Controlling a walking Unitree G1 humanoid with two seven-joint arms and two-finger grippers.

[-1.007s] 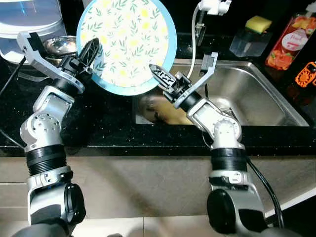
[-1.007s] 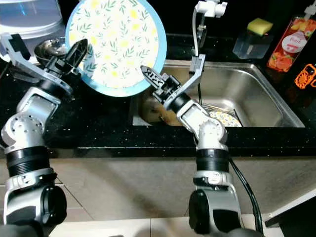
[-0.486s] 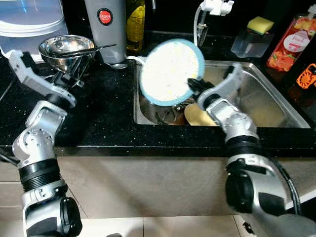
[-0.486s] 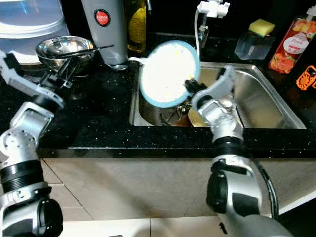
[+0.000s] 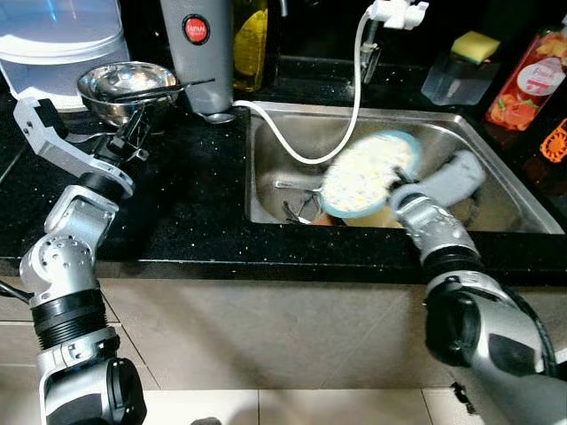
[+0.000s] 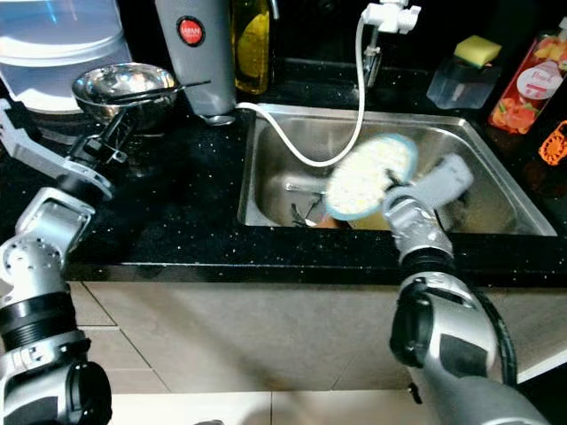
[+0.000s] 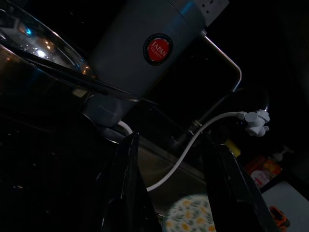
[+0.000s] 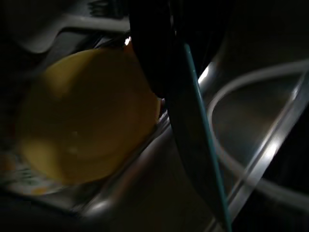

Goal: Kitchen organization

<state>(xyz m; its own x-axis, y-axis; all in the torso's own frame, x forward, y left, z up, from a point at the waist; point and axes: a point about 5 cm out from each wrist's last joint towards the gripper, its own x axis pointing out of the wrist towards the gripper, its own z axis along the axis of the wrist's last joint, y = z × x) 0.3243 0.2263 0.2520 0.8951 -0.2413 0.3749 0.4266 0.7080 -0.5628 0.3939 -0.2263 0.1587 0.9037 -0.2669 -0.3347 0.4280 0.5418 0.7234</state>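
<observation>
A floral plate with a blue rim (image 5: 365, 174) hangs tilted low inside the steel sink (image 5: 496, 190), blurred by motion. My right gripper (image 5: 403, 183) is shut on the plate's edge. The right wrist view shows the plate's teal rim (image 8: 203, 145) pinched between the black fingers (image 8: 150, 53), just over a yellow dish (image 8: 82, 116) lying in the sink. My left gripper (image 7: 174, 193) is open and holds nothing. It hovers over the black counter beside a steel bowl (image 5: 124, 84).
A grey jug (image 5: 199, 44) and an oil bottle (image 5: 251, 40) stand behind the sink's left corner. A white hose (image 5: 297, 150) runs from the tap head (image 5: 394, 11) into the sink. A sponge holder (image 5: 461, 71) and red bottle (image 5: 527, 80) stand at the back right.
The plate was up near the camera with both grippers at its rim. The left gripper let go and drew back; the right one carried the plate down into the sink.
</observation>
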